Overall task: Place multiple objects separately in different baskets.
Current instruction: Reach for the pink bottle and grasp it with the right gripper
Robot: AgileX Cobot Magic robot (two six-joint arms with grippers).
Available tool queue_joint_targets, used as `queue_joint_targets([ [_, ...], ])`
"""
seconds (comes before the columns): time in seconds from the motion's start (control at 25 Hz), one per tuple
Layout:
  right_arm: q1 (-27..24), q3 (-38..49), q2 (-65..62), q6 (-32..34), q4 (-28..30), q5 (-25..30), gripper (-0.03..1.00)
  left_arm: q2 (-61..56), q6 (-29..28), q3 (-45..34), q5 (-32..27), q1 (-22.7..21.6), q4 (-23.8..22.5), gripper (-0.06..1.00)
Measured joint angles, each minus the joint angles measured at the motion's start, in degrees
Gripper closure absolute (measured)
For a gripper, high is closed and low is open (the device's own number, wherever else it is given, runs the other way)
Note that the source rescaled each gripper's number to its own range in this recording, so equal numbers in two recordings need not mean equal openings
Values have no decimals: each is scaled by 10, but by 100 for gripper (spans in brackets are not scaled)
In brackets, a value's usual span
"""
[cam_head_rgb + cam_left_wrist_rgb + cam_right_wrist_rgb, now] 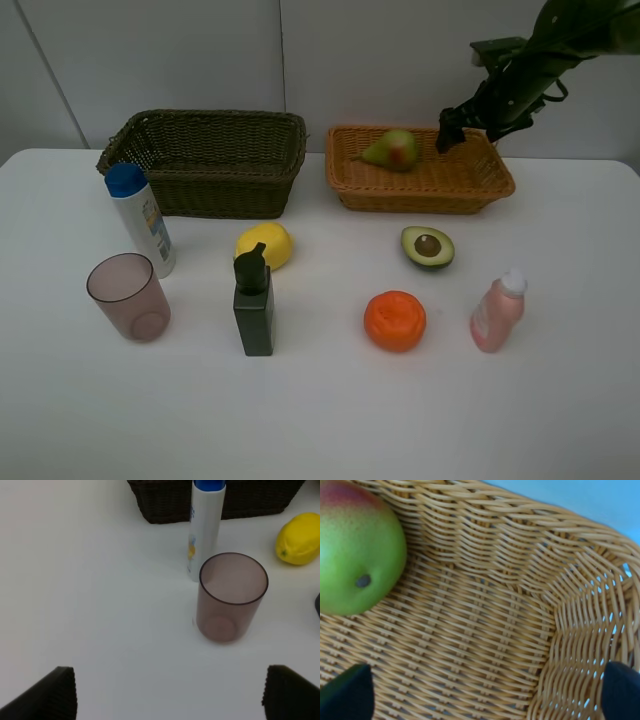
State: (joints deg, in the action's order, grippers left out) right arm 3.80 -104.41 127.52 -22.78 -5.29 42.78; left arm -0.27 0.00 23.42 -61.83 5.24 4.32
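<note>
Pear (393, 150) lay on its side in the tan basket (420, 205), near that basket's 11 o'clock corner. The basket sat at 1 o'clock on the desk (320, 420), with the dark basket (210, 190) at 11. Right claw (450, 128) hung over the tan basket's 1 o'clock corner, spread wide, nothing between its tips. Left claw (167, 692) was spread wide too, over bare desk, with the cup (231, 597) ahead of it at the desk's 9 o'clock. I judged the cup light, thin-walled and slick: one tip inside the rim, one outside. Avocado half (428, 247), toward 2 o'clock, cut face up, looked rigid; I'd pinch across its narrow width.
</note>
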Motion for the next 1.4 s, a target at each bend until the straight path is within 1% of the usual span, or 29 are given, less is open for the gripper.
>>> queue_joint_targets([
  [0.56,0,0,-5,1,0,25,4,0,0,0,0,0,0,-6],
  [0.72,0,0,-25,31,0,26,4,0,0,0,0,0,0,-6],
  [0.84,0,0,-40,59,11,35,4,0,0,0,0,0,0,-6],
  [1.0,0,0,-61,74,23,74,4,0,0,0,0,0,0,-6],
  [1.12,3,0,-74,100,43,106,4,0,0,0,0,0,0,-6],
  [1.28,17,0,-85,126,75,134,4,0,0,0,0,0,0,-6],
  [1.4,28,0,-98,138,80,161,4,0,0,0,0,0,0,-6],
])
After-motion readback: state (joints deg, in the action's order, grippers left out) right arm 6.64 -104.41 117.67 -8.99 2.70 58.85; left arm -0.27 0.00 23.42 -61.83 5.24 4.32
